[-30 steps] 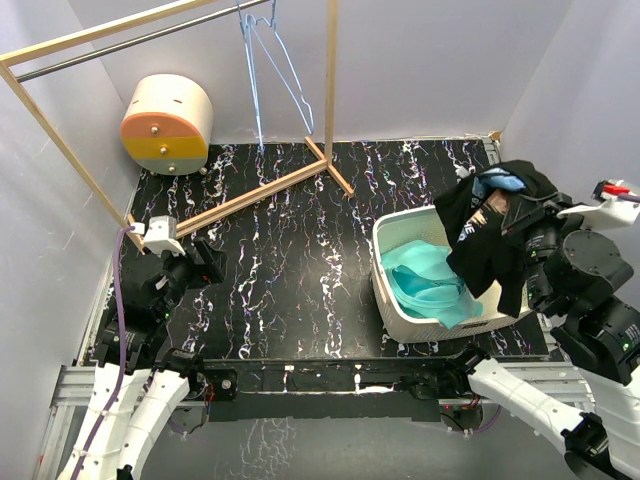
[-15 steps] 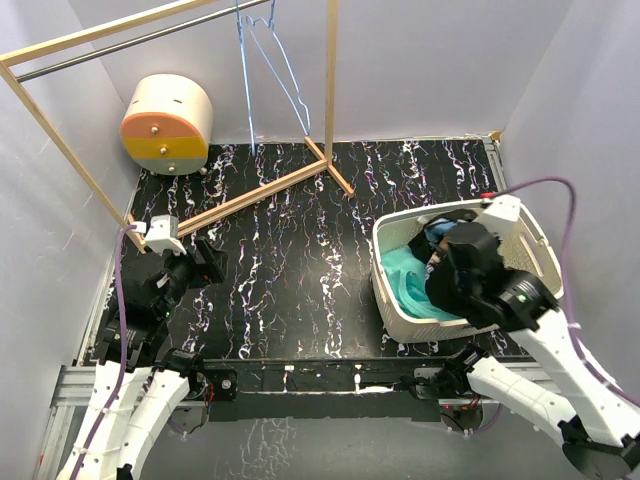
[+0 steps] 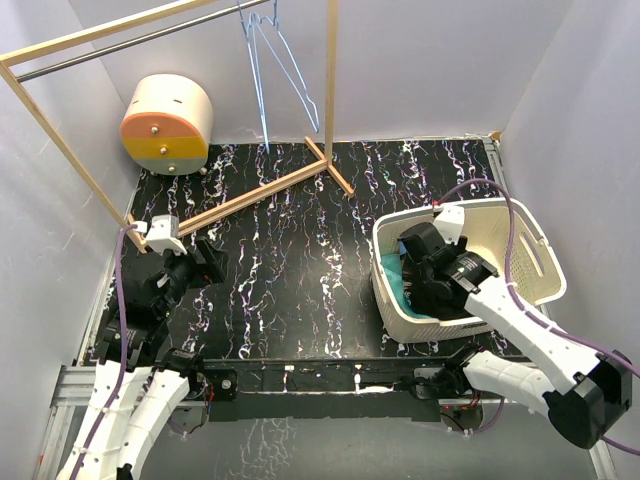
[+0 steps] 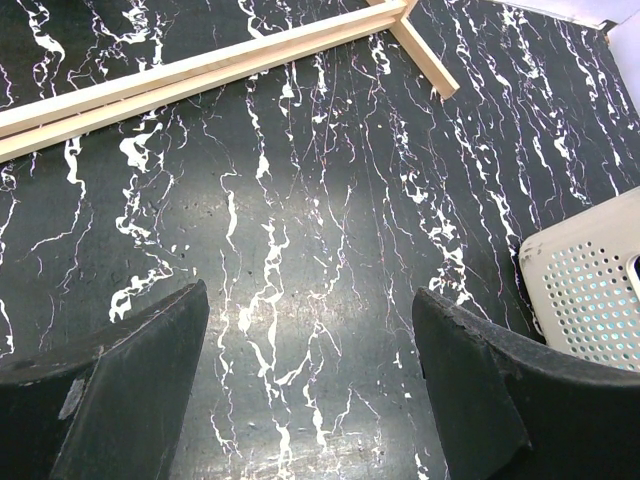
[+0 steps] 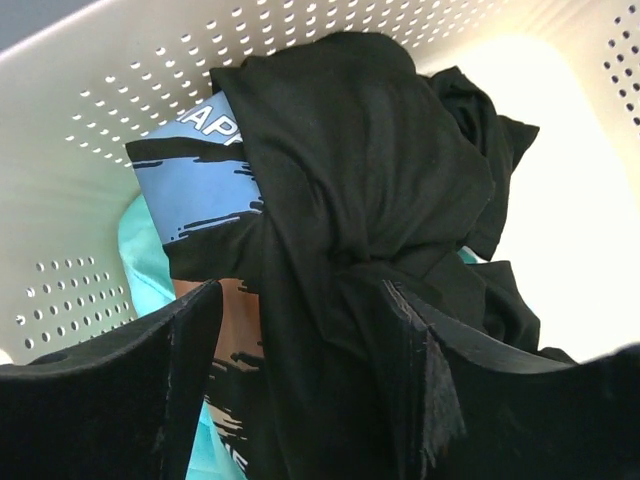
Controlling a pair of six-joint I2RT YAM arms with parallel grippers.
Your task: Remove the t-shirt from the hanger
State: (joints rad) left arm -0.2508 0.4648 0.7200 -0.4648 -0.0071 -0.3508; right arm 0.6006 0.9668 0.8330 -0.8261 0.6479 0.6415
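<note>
**Shirt in the basket, hanger bare**

The hanger (image 3: 283, 70) hangs empty from the rail (image 3: 130, 42) at the top of the overhead view, so the main job looks done. The black t-shirt (image 5: 350, 200) lies bunched in the white basket (image 3: 530, 250), right of centre. The right pincer (image 5: 300, 330) sits low inside the basket, its fingers apart, with the cloth heaped between and just beyond them (no real pinch that I can see). What's left, I'd judge, is drawing clear. The left pincer (image 4: 310, 310) gapes over the counter (image 3: 290, 240) at lower left.

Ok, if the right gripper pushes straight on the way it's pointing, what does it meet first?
The black t-shirt, bunched directly ahead of the right gripper inside the white basket. The basket's wall lies behind it, but how far behind is unclear.
</note>
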